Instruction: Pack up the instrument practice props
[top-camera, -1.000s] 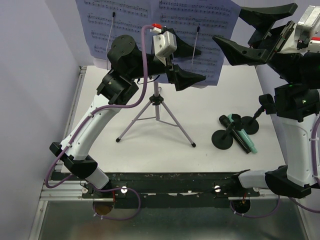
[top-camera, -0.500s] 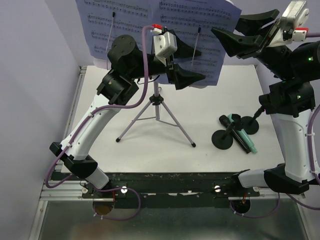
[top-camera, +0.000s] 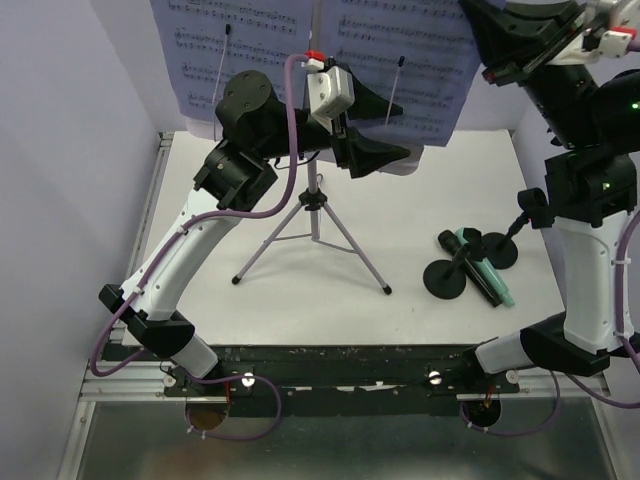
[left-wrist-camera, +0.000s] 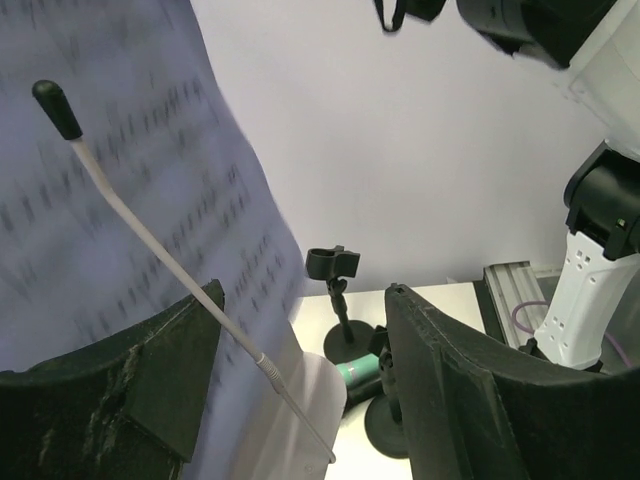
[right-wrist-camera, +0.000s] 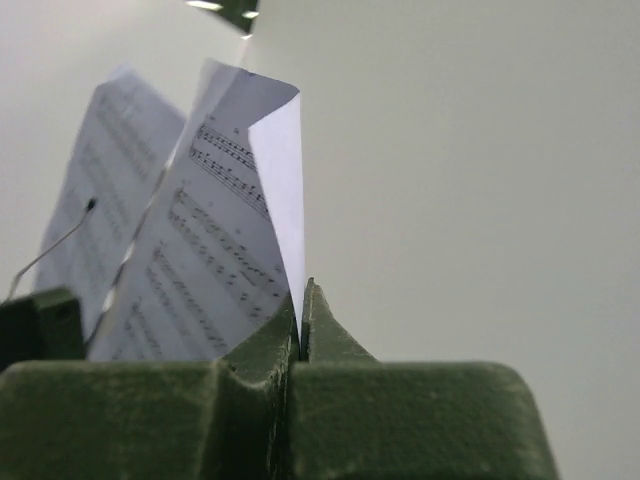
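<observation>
Two white sheet-music pages stand on the lilac plate of the silver tripod (top-camera: 316, 222), the left page (top-camera: 235, 50) and the right page (top-camera: 400, 60). My right gripper (top-camera: 478, 25) is shut on the right page's upper right edge; the right wrist view shows that page (right-wrist-camera: 225, 240) pinched between the closed jaws (right-wrist-camera: 300, 312). My left gripper (top-camera: 385, 130) is open and straddles the right page's lower corner (left-wrist-camera: 150, 200) and the plate (left-wrist-camera: 310, 400), not touching them as far as I can see. Two black clip holders (top-camera: 445, 277) (top-camera: 498, 250) and the teal microphone (top-camera: 492, 282) lie on the table at right.
A thin wire page retainer (left-wrist-camera: 150, 250) crosses the sheet between my left fingers. A lilac wall rises close behind the stand. An aluminium rail (top-camera: 150, 210) runs along the table's left edge and a black bar (top-camera: 340, 365) along the front.
My right gripper swung up and left to the right page's edge and closed on it; the page has shifted right and up. The left gripper narrowed slightly in place.
</observation>
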